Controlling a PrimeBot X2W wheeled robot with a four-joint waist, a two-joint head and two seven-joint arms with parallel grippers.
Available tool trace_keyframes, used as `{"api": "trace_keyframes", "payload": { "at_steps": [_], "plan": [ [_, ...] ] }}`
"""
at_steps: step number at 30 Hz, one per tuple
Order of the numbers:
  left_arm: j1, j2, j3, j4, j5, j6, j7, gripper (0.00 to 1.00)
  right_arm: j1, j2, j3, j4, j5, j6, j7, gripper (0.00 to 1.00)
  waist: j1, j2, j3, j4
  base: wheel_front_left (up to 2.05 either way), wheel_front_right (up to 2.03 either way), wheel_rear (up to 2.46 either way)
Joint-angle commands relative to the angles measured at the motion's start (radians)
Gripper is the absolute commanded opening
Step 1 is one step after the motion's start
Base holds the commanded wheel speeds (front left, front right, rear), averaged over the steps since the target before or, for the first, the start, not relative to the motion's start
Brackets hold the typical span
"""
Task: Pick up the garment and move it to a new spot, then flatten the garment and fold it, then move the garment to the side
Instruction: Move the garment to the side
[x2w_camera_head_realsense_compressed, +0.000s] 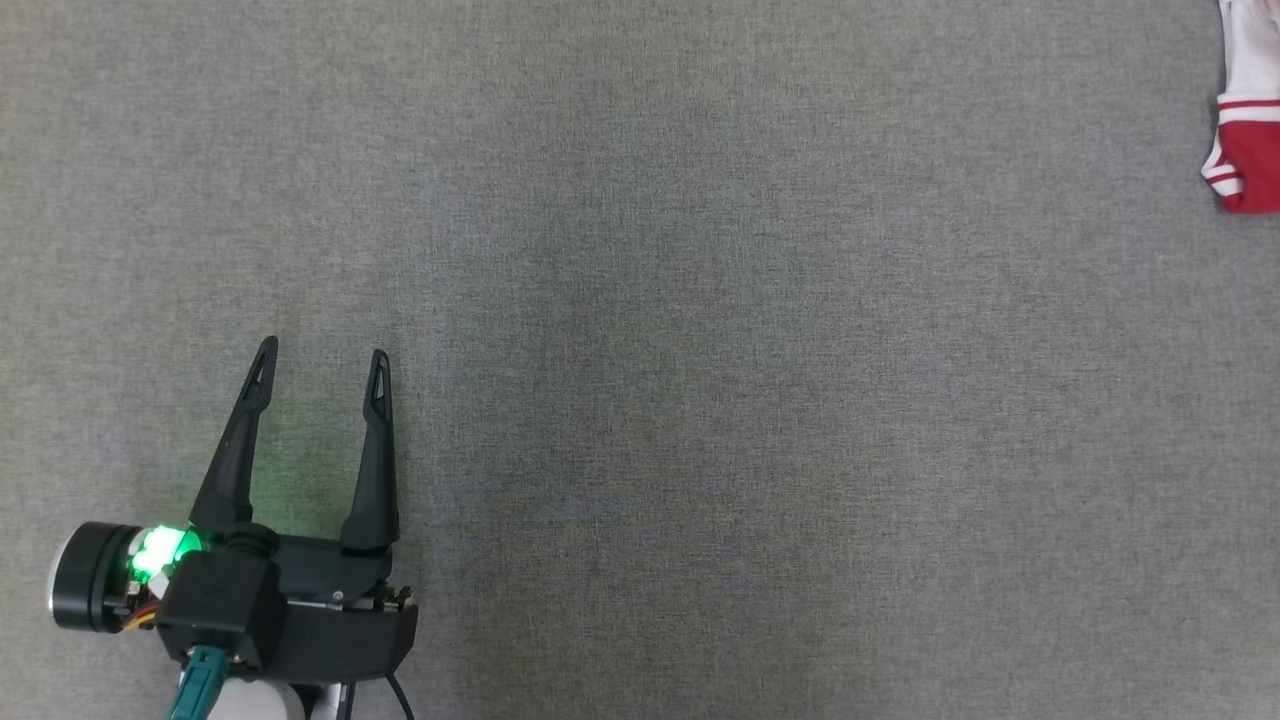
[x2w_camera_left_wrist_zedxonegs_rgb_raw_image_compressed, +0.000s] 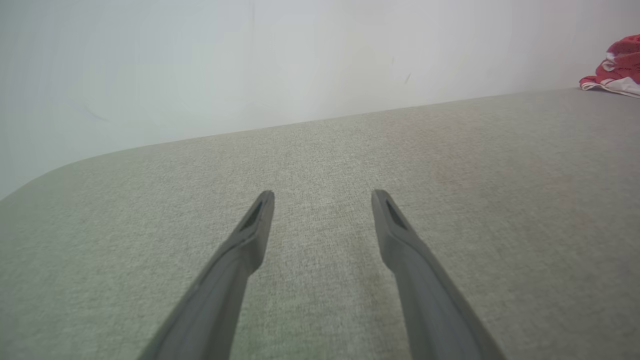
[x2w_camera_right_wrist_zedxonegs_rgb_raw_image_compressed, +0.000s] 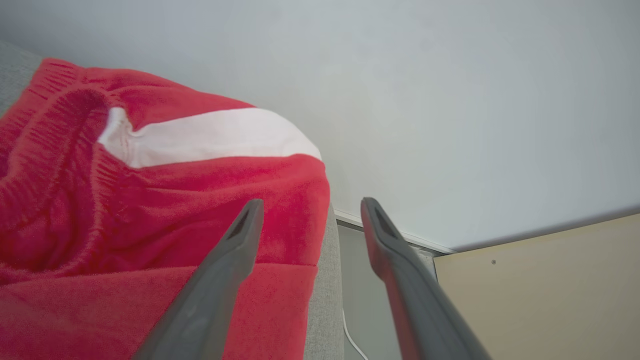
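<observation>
The garment (x2w_camera_head_realsense_compressed: 1248, 130) is red with white stripes and lies folded at the far right edge of the grey table; the head view cuts it off. It also lies far off at the upper right as a small red heap (x2w_camera_left_wrist_zedxonegs_rgb_raw_image_compressed: 615, 70) in the left wrist view. My left gripper (x2w_camera_head_realsense_compressed: 322, 375) rests open at the lower left over bare cloth, far from the garment, nothing between its fingers (x2w_camera_left_wrist_zedxonegs_rgb_raw_image_compressed: 250, 235). My right gripper (x2w_camera_right_wrist_zedxonegs_rgb_raw_image_compressed: 309, 210) stands open just above the garment (x2w_camera_right_wrist_zedxonegs_rgb_raw_image_compressed: 150, 200) at the table's edge; its left finger crosses the red fabric, its right finger hangs past the edge.
The grey fabric table (x2w_camera_head_realsense_compressed: 640, 300) spreads wide between the left gripper and the garment. A pale wall (x2w_camera_left_wrist_zedxonegs_rgb_raw_image_compressed: 250, 60) stands behind it. Past the table's right edge are a beige panel (x2w_camera_right_wrist_zedxonegs_rgb_raw_image_compressed: 540, 290) and a thin white cable (x2w_camera_right_wrist_zedxonegs_rgb_raw_image_compressed: 350, 340).
</observation>
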Motion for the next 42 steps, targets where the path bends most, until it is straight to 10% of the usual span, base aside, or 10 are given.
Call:
{"api": "trace_keyframes", "payload": {
  "at_steps": [1, 12, 22, 42],
  "plan": [
    [0.007, 0.003, 0.000, 0.001, -0.008, 0.005, -0.002, 1.00, -0.015, 0.007, 0.003, 0.006, -0.004, -0.003, -0.007, 1.00, 0.0000, -0.0001, -0.006, 0.001, 0.00, 0.00, 0.00],
    [0.063, -0.012, 0.009, 0.043, -0.021, 0.025, -0.002, 1.00, -0.016, 0.070, 0.009, 0.074, -0.049, -0.003, -0.175, 1.00, 0.0000, -0.0001, -0.127, 0.005, 0.00, 0.00, 0.00],
    [0.162, -0.024, 0.057, 0.095, -0.043, 0.044, -0.002, 1.00, 0.129, 0.251, -0.166, 0.097, 0.013, -0.003, -0.343, 1.00, 0.0000, -0.0001, -0.290, -0.001, 0.00, 0.00, 0.00],
    [0.227, -0.046, 0.094, 0.127, -0.038, 0.047, -0.002, 1.00, 0.893, 0.699, -0.775, -0.688, -0.340, -0.003, -0.344, 1.00, 0.0000, -0.0001, -0.416, -0.001, 0.00, 0.00, 0.00]
  ]
}}
